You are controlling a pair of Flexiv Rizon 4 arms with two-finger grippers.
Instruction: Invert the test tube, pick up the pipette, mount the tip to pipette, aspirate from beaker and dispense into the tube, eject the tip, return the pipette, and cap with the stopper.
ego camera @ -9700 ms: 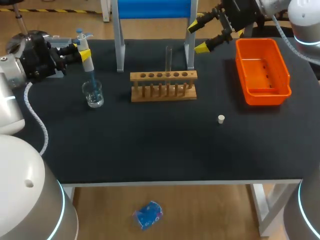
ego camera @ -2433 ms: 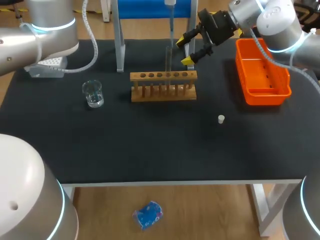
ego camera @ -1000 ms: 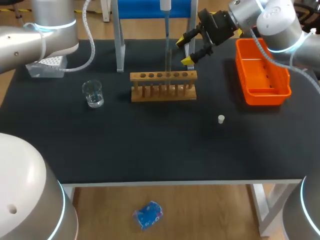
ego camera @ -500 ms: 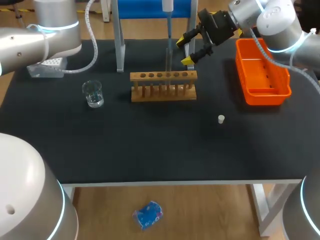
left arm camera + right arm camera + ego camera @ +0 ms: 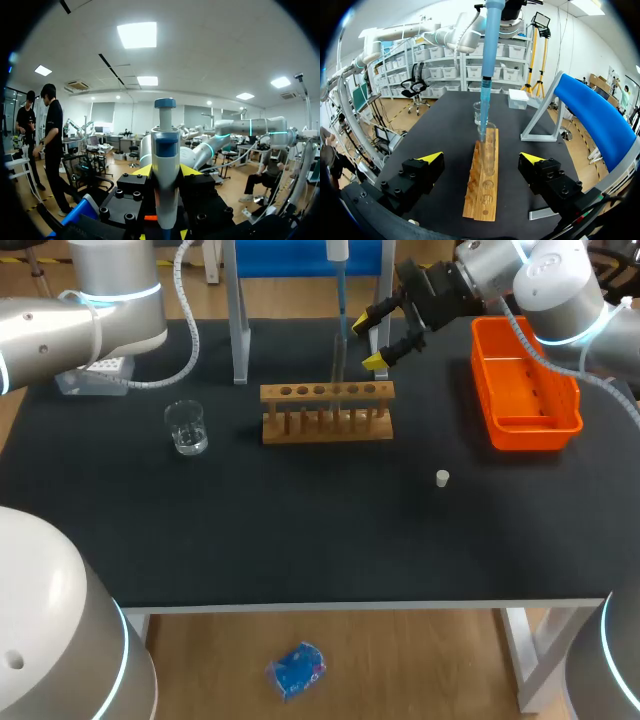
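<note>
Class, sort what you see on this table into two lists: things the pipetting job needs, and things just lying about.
Needed for the job: pipette, test tube, beaker, stopper, box of tips.

Merely standing by, not named in the job: wooden rack (it holds the tube), orange tray, blue-topped frame.

A black-topped table (image 5: 300,540) lay beneath the right gripper (image 5: 481,157), standing on a wooden floor (image 5: 420,660). Far ahead of that gripper stood shelves (image 5: 440,75) of white bins. Bright ceiling panels (image 5: 139,35) glowed ahead of the left gripper (image 5: 166,172).
</note>
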